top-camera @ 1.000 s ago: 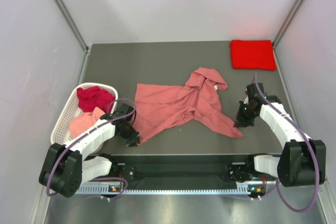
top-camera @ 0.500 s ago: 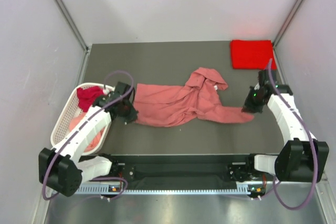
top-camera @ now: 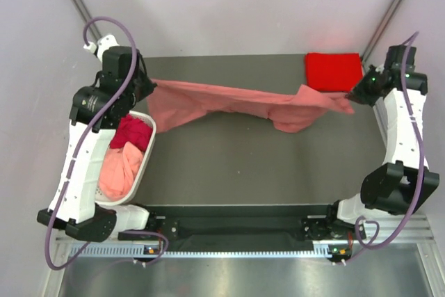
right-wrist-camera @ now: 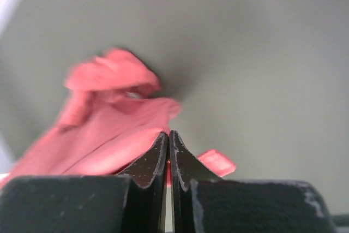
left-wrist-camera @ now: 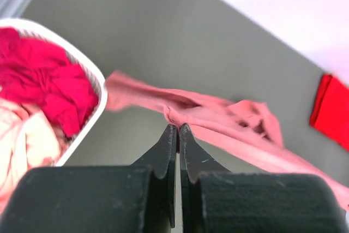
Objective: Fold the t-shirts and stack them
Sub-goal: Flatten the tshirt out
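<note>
Noting a white basket [top-camera: 144,166] sitting at the left of a grey table [top-camera: 243,172], pale walls [top-camera: 243,5] enclosing both, a slotted rail [top-camera: 236,254] running along the near edge.

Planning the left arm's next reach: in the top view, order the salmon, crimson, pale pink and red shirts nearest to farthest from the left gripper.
1. salmon shirt, pinched in the left gripper
2. crimson shirt, basket's far end
3. pale pink shirt, basket's near end
4. red shirt, folded, far right corner
</note>
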`<state>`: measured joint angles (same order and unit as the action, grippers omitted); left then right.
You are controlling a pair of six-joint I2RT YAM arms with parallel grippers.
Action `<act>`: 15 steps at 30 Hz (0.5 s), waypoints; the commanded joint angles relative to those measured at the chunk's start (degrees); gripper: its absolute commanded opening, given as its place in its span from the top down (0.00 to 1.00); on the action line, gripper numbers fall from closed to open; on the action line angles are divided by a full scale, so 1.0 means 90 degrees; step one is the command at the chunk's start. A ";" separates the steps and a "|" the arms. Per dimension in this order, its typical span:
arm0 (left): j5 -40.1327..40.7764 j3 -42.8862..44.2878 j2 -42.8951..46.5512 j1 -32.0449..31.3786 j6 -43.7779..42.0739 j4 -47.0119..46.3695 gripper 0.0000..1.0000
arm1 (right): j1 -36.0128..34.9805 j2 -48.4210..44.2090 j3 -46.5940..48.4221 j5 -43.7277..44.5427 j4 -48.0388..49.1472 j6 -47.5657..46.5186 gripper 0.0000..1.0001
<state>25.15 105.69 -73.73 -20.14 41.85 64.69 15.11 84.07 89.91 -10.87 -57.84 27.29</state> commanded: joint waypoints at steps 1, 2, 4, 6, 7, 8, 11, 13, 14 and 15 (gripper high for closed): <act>0.0527 0.0677 -0.0205 0.0138 -0.0392 0.0235 1.00 | 0.0215 -0.0064 0.1110 -0.0539 -0.0116 0.0715 1.00; 0.0488 0.0882 -0.0244 0.0148 -0.0392 0.0206 1.00 | 0.0235 -0.0054 0.1307 -0.0617 -0.0106 0.0863 1.00; 0.0409 0.0991 -0.0303 0.0168 -0.0353 -0.0048 1.00 | 0.0283 -0.0035 0.1920 -0.0812 0.0050 0.1272 1.00; 0.0292 0.0991 -0.0313 0.0177 -0.0362 -0.0359 1.00 | 0.0323 -0.0045 0.2303 -0.0862 0.0215 0.1566 1.00; 0.0244 0.1001 -0.0323 0.0197 -0.0391 -0.0690 1.00 | 0.0390 -0.0064 0.2595 -0.0959 0.0497 0.1838 1.00; 0.0137 0.0991 -0.0333 0.0207 -0.0411 -0.0906 1.00 | 0.0420 -0.0103 0.2637 -0.1047 0.0828 0.1996 1.00; -0.0040 0.0991 -0.0401 0.0265 -0.0567 -0.1765 1.00 | 0.0527 -0.0376 0.2453 -0.1135 0.2224 0.2640 1.00; 0.0008 0.1040 -0.0459 0.0324 -0.0684 -0.2156 1.00 | 0.0634 -0.0590 0.2238 -0.1213 0.3324 0.3059 1.00; -0.0001 0.1146 -0.0469 0.0372 -0.0733 -0.2516 1.00 | 0.0674 -0.0659 0.2237 -0.1223 0.3602 0.3129 1.00; -0.0040 0.1244 -0.0460 0.0508 -0.0743 -0.2674 1.00 | 0.0723 -0.0776 0.2304 -0.1194 0.3837 0.3169 1.00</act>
<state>24.05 112.99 -78.13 -17.78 37.71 53.43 19.57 81.17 110.13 -20.97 -40.45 49.39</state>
